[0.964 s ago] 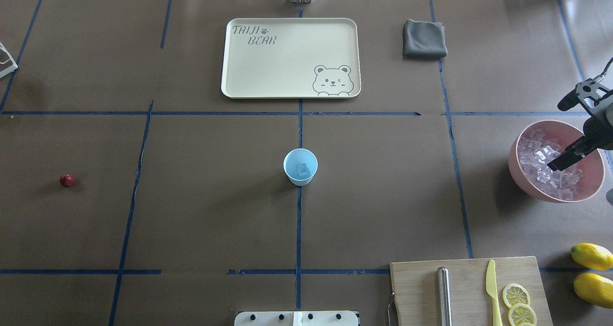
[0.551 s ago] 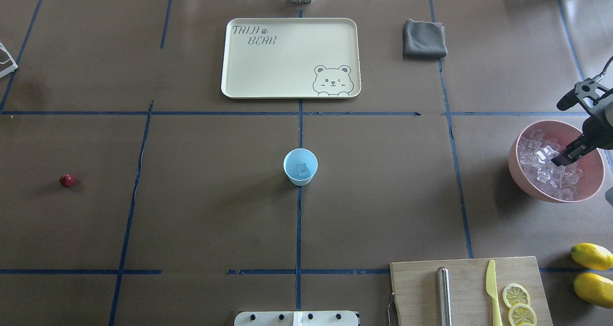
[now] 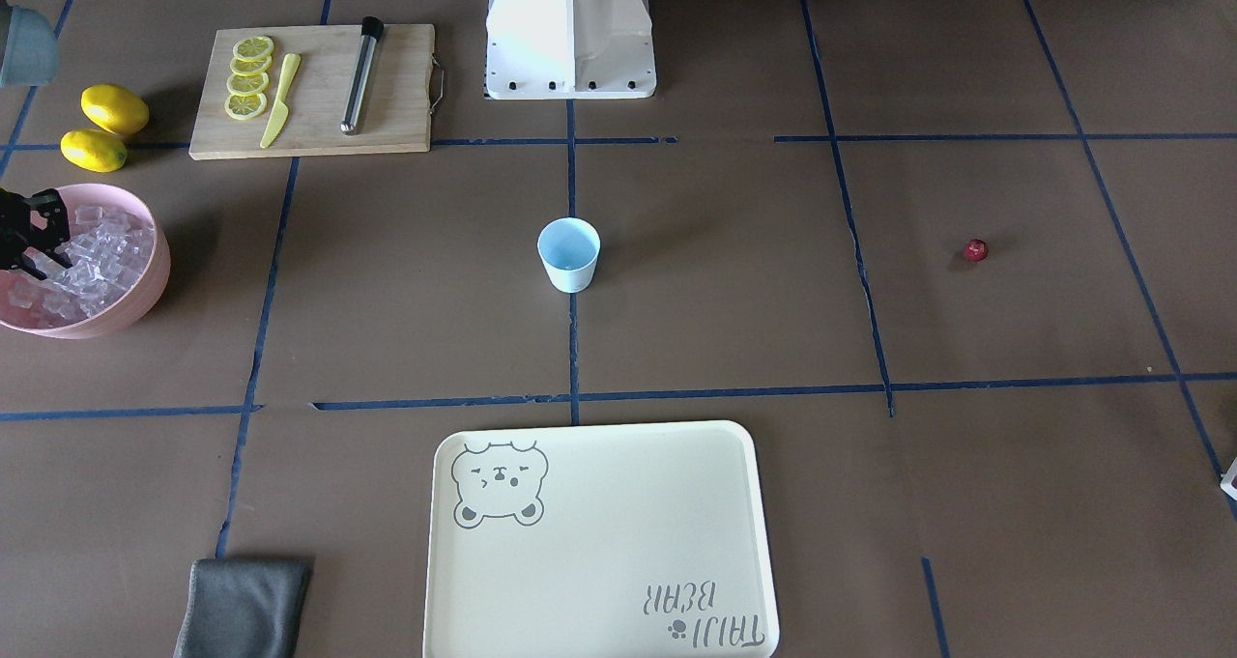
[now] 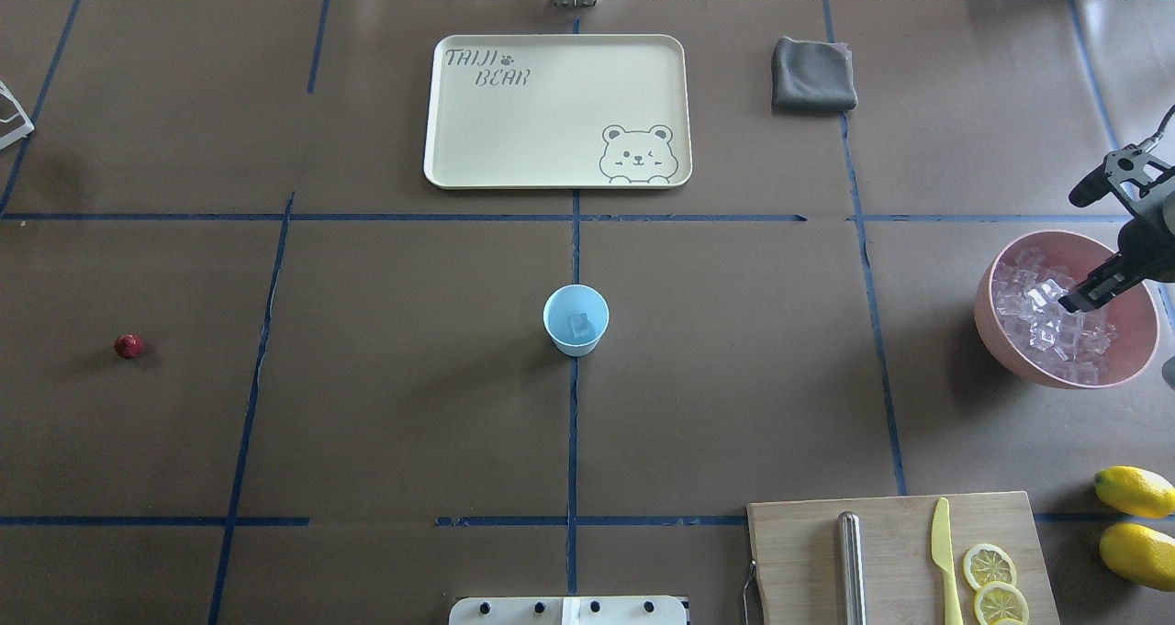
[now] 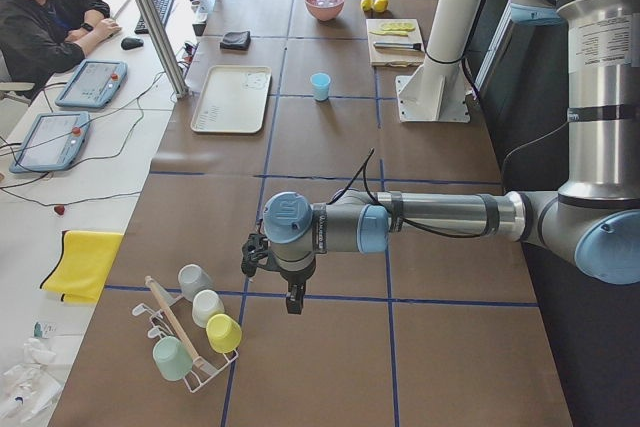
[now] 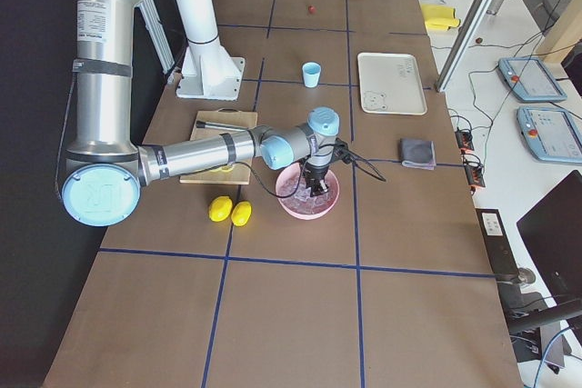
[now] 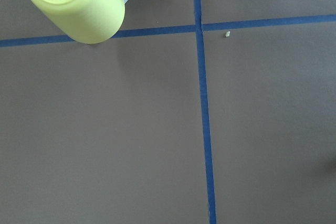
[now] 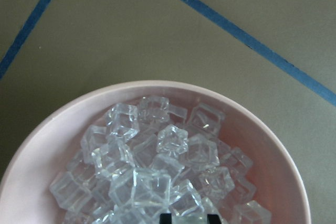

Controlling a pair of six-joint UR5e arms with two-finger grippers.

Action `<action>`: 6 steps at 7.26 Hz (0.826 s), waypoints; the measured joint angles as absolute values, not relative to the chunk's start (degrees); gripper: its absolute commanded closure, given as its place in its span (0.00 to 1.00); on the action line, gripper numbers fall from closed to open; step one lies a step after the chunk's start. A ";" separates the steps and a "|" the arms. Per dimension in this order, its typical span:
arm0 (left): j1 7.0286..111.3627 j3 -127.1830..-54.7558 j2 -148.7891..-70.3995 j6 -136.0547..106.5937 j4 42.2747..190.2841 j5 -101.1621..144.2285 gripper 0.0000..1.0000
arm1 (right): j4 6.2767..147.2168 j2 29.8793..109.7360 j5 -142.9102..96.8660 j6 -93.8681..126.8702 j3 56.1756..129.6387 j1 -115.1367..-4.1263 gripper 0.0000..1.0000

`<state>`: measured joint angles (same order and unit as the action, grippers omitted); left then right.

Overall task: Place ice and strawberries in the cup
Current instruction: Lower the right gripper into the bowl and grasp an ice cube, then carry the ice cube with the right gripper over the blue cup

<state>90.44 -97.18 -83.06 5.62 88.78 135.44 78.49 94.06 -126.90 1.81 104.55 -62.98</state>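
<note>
Over one bowl (image 4: 985,320) of ice (image 4: 1033,329), right gripper (image 4: 1072,302), spread unclear, one cup (image 4: 554,318), seemingly one cube (image 4: 579,325) inside, one strawberry (image 4: 128,346)

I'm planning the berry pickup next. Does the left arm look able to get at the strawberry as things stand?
Probably yes. The strawberry lies alone on the table, on the left side, nothing beside or over it, and the left gripper hangs over that same end.

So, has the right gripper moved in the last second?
Yes, slightly: in the overhead view the right gripper has shifted toward the far rim of the bowl.
</note>
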 measured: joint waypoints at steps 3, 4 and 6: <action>90.23 -97.14 -83.05 5.62 88.77 135.44 0.00 | 78.64 93.24 -127.10 5.30 107.14 -68.04 1.00; 90.02 -97.17 -83.05 5.63 88.77 135.44 0.00 | 78.67 90.74 -127.26 12.25 107.82 -67.83 1.00; 89.86 -97.20 -83.06 5.62 88.79 135.44 0.00 | 78.76 83.15 -126.98 26.98 108.32 -62.50 1.00</action>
